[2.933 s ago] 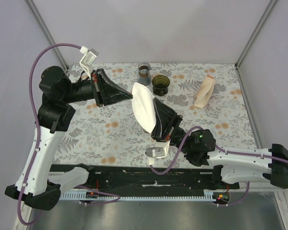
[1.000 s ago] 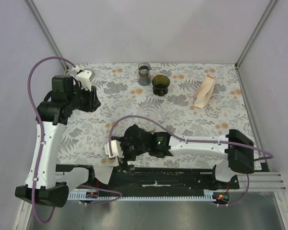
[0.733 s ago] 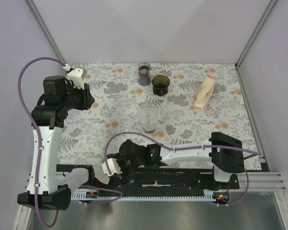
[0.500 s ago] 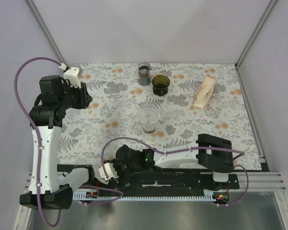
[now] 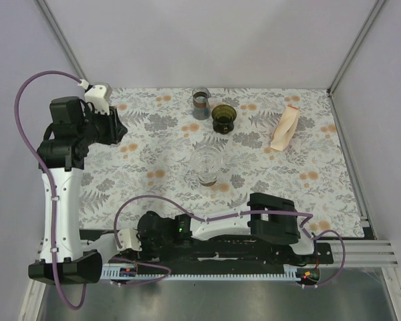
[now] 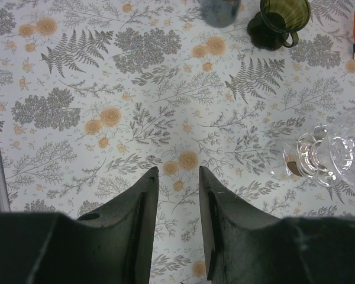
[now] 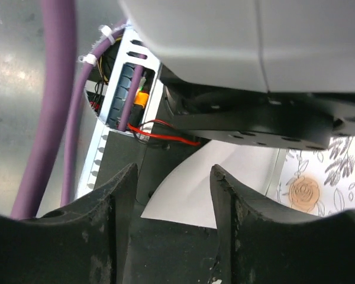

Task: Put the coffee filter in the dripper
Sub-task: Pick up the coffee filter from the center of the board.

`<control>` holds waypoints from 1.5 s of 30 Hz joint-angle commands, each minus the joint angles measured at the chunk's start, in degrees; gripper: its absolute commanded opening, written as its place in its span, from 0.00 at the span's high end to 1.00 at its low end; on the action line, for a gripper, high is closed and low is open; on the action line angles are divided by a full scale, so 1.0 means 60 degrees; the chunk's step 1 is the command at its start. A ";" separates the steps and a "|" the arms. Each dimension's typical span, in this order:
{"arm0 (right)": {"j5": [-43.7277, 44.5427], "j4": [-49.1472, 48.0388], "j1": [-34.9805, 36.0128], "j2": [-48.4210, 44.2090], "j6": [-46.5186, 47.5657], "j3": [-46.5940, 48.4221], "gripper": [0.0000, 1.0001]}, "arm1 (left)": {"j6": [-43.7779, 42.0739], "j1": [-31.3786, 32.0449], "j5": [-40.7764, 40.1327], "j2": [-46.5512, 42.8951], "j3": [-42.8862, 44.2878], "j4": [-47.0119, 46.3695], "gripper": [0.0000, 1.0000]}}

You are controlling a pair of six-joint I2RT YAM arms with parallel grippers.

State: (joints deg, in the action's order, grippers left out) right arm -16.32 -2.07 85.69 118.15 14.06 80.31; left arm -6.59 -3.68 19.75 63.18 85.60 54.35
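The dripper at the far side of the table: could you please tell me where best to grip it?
Take the dripper by its rim from straight above, one finger inside and one outside, on the side away from the glass jar: it stands upright, mouth open upward.

White links [image 5: 51, 200], black joints [image 5: 65, 127], purple cables [image 7: 54, 89] (red wires [image 7: 165, 137] near base), dark tapered jaws.

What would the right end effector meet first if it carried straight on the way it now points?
Probably the filter, the white sheet lying just past the open tips of the right end effector. Depth is hard to judge, and a black plate sits close above it in that view.
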 commanded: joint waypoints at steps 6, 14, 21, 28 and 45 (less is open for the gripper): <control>0.0742 0.1032 0.0044 0.0421 -0.1494 0.0691 0.56 | -0.0367 -0.0060 0.0459 0.0193 0.0382 0.0097 0.60; 0.0611 0.1399 0.0074 0.0714 -0.1524 0.1043 0.51 | -0.0440 -0.0075 0.0532 -0.0056 0.0249 0.0097 0.60; 0.0917 0.1604 0.0206 0.0963 -0.1699 0.1277 0.61 | -0.0528 -0.0089 0.0649 -0.0027 0.0279 0.0170 0.60; 0.1167 0.1648 0.0191 0.1197 -0.1861 0.1497 0.61 | -0.0542 -0.0148 0.0693 -0.0070 0.0235 0.0214 0.60; 0.0800 0.1151 -0.0160 0.0498 -0.1993 0.1060 1.00 | -0.0586 -0.0206 0.1058 0.0222 0.0439 0.0375 0.60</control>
State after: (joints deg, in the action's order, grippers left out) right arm -13.52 13.08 85.45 119.17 5.96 86.39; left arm -8.49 -4.82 23.18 63.96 86.21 55.90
